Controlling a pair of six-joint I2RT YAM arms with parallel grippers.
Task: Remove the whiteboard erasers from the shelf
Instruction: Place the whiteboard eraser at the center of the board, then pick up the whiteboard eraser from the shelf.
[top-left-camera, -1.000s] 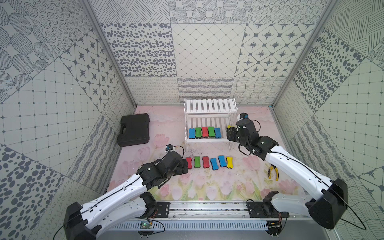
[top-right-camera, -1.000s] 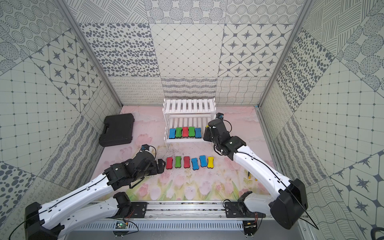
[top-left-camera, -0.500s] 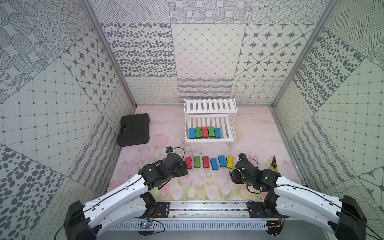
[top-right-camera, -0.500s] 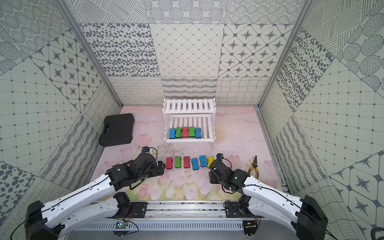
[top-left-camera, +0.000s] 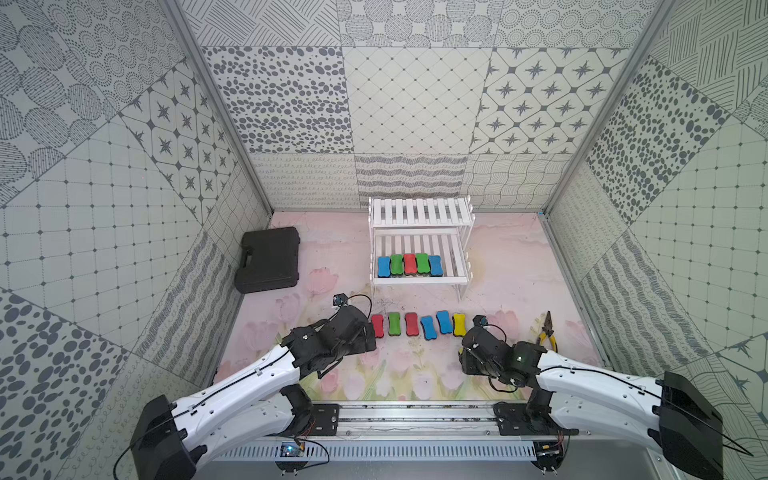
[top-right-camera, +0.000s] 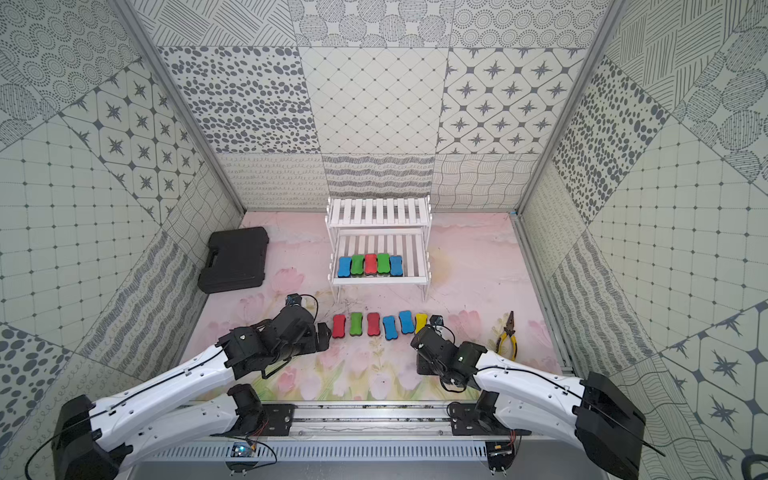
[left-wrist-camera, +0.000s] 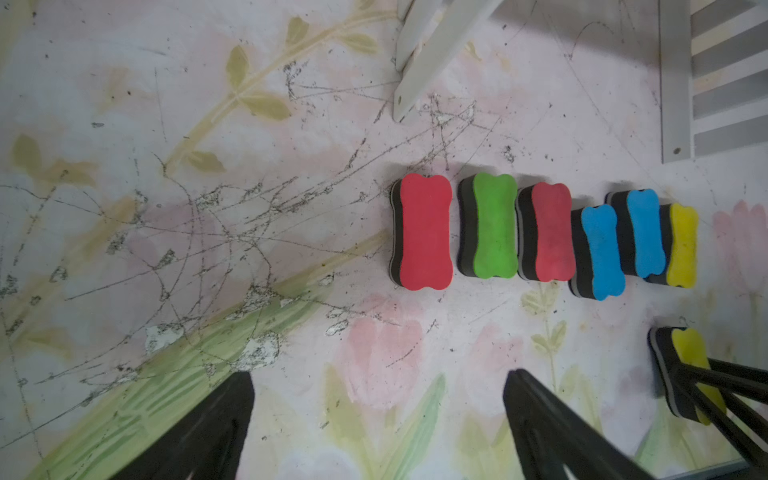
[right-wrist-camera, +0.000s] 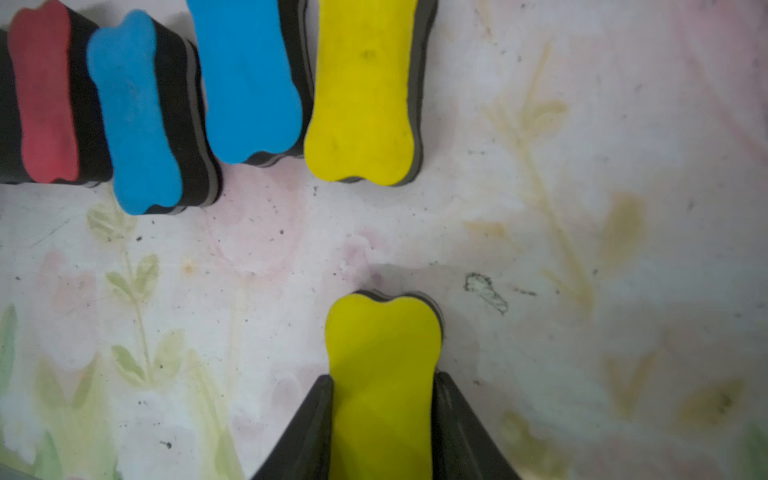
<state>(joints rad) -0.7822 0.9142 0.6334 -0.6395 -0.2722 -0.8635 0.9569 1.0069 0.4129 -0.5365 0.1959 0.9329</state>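
Observation:
The white two-tier shelf (top-left-camera: 419, 212) (top-right-camera: 378, 212) stands at the back. Its lower tier carries a row of erasers (top-left-camera: 409, 264): blue, green, red, green, blue. On the mat in front lie several more, from a red one (top-left-camera: 377, 325) (left-wrist-camera: 424, 232) to a yellow one (top-left-camera: 459, 324) (right-wrist-camera: 361, 95). My right gripper (right-wrist-camera: 382, 382) is shut on another yellow eraser (right-wrist-camera: 382, 357) (left-wrist-camera: 688, 349), low over the mat just in front of the row's yellow end. My left gripper (left-wrist-camera: 379, 374) hangs open and empty, by the row's red end.
A black plastic case (top-left-camera: 269, 259) lies at the left wall. Yellow-handled pliers (top-left-camera: 547, 334) lie on the mat at the right. Patterned walls close in the left, back and right sides. The rail with both arm bases runs along the front.
My right arm has swung from the shelf's right end down to the front of the mat, carrying the yellow eraser. My left arm has not moved.

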